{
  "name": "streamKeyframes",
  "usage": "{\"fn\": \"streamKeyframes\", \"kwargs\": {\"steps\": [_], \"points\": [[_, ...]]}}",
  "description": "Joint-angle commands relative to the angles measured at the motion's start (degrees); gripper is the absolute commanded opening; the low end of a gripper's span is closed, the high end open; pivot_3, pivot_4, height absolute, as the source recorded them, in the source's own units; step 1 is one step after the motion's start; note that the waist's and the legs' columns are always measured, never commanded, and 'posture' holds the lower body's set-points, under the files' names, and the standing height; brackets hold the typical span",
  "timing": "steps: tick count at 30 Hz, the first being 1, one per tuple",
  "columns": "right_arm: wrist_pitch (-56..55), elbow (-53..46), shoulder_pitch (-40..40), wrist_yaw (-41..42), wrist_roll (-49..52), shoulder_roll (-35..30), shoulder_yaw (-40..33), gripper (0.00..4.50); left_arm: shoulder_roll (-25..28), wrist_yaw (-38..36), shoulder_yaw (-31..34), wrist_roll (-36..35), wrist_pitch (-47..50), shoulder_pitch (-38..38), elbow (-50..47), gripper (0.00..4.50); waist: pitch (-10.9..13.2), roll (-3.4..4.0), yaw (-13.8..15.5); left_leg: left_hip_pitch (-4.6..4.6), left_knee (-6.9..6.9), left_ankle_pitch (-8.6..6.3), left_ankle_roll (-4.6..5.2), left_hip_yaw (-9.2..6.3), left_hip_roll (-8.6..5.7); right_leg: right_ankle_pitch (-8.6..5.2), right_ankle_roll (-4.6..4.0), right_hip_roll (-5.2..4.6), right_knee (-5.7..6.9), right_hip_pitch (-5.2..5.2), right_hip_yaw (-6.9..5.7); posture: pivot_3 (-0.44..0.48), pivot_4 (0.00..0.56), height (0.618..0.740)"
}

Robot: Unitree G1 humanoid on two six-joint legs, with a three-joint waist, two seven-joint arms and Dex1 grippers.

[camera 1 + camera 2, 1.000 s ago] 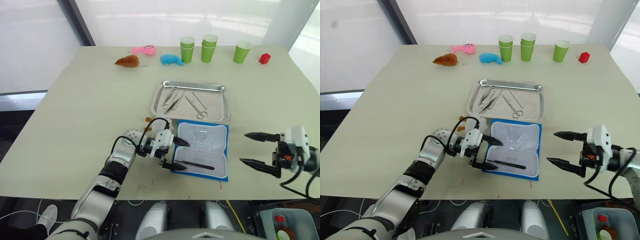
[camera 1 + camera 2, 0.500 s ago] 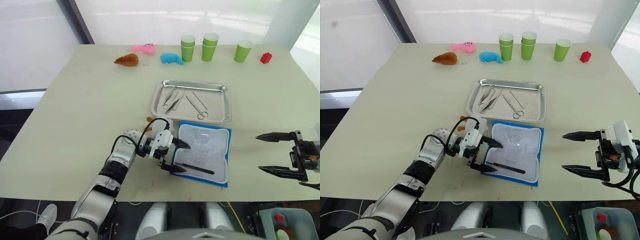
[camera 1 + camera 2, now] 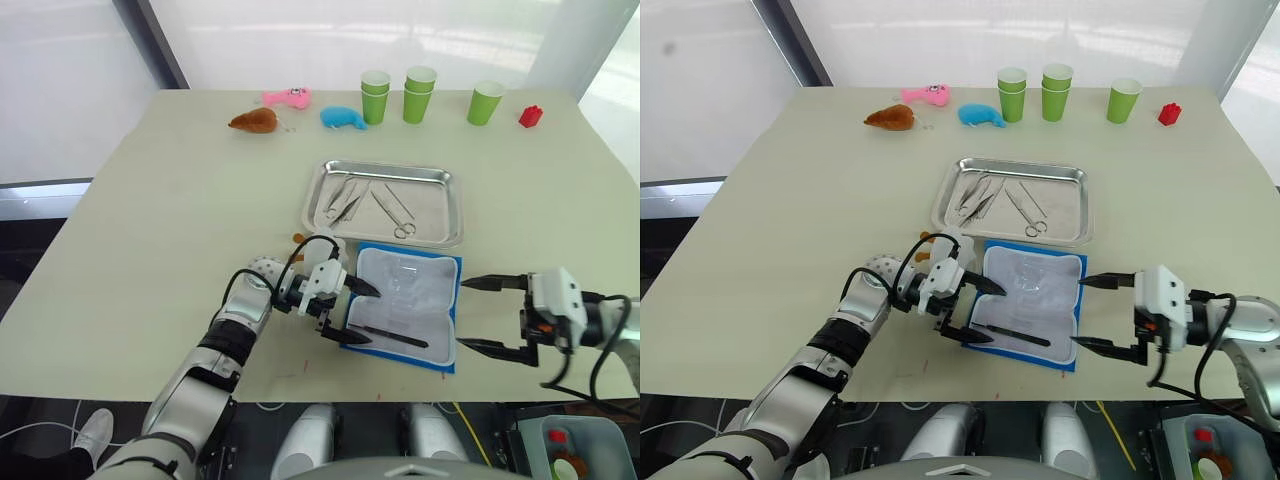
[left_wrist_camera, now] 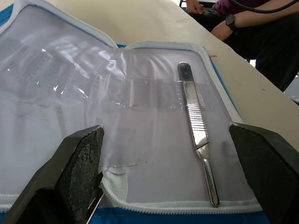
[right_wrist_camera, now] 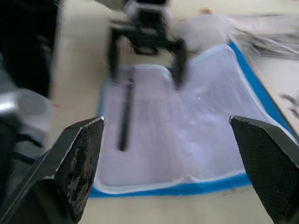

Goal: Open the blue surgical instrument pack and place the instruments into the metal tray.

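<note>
Pack [image 3: 410,305] open, frame centre; 1 instr. [image 4: 196,123] left inside. Both hands [image 3: 349,311] [image 3: 478,315] open, empty. Pinch handle mid-shaft, lift flat to tray [image 3: 455,215].

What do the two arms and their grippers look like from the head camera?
The left arm has silver-grey shells with black joint sections and a white perforated wrist ball. Loose black cables loop to the white block of the left gripper, which carries two black, tapered fingers. The right gripper has the same white block, long black pointed fingers and a black cable trailing back along a grey forearm.
</note>
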Motion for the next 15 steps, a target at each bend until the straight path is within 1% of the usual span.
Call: {"fn": "streamKeyframes", "kwargs": {"steps": [1, 4, 9, 15], "points": [[-1.03, -1.82, 0.35, -6.29, -7.64, 1.88, 6.22, 4.48, 1.32, -2.44, -3.96, 4.20, 1.55, 3.05, 3.92, 4.50, -0.01, 0.02, 0.02, 0.00, 0.00, 0.00, 0.00, -0.01, 0.00, 0.00, 0.00, 0.00, 0.01, 0.00, -0.01, 0.000, 0.150, 0.740], [-0.39, -1.18, 0.00, -9.10, -10.30, 3.19, 9.12, 4.48, 1.36, -2.43, -3.99, 4.22, 1.61, 3.14, 3.78, 4.50, -0.01, 0.02, -0.04, 0.00, 0.00, 0.00, -0.01, 0.01, -0.01, 0.00, 0.00, 0.01, 0.08, -0.03, 0.02, 0.000, 0.150, 0.740], [-1.09, 2.14, -0.42, -11.04, -14.05, 4.14, 13.24, 4.48, 1.41, -2.36, -4.01, 4.28, 1.69, 3.10, 3.78, 4.50, -0.01, 0.02, -0.05, 0.01, 0.03, 0.00, 0.00, 0.03, -0.02, 0.00, 0.00, 0.01, 0.11, -0.03, 0.03, 0.000, 0.150, 0.740], [-1.57, 3.78, -0.56, -11.40, -16.94, 3.50, 16.17, 4.48, 1.54, -2.32, -4.05, 4.25, 1.97, 3.19, 3.38, 4.50, -0.02, -0.01, -0.16, 0.09, 0.03, 0.00, 0.00, 0.03, -0.02, 0.00, -0.01, 0.03, 0.21, -0.02, 0.05, 0.000, 0.150, 0.740]]}}
